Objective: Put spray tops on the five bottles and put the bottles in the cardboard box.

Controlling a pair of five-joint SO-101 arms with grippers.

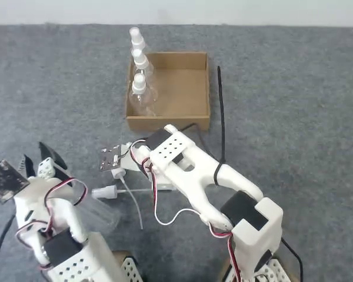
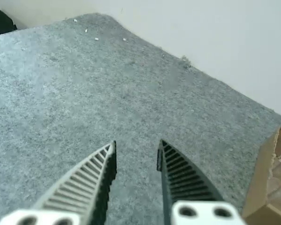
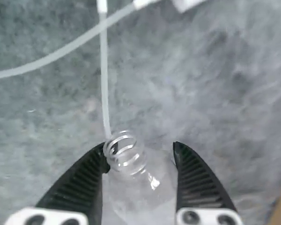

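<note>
The cardboard box (image 1: pixel 182 88) stands at the back of the carpet. Three clear bottles with white spray tops (image 1: pixel 140 88) stand along one of its walls. My right gripper (image 3: pixel 138 152) is part shut, low over the carpet in front of the box. A clear bottle's bare threaded neck (image 3: pixel 125 154) lies between its fingers, with the bottle's body held between them. Two loose spray tops (image 1: pixel 106 192) (image 1: pixel 118 173) with long tubes lie close by. Another clear bottle (image 1: pixel 100 212) lies beside my left arm. My left gripper (image 2: pixel 136 154) is open over bare carpet.
The right arm (image 1: pixel 194 170) stretches across the middle of the carpet and hides the bottle under it. A black cable (image 1: pixel 222 111) runs past the box. A white wall (image 2: pixel 215 42) edges the carpet. The box's corner (image 2: pixel 271 183) shows near my left gripper.
</note>
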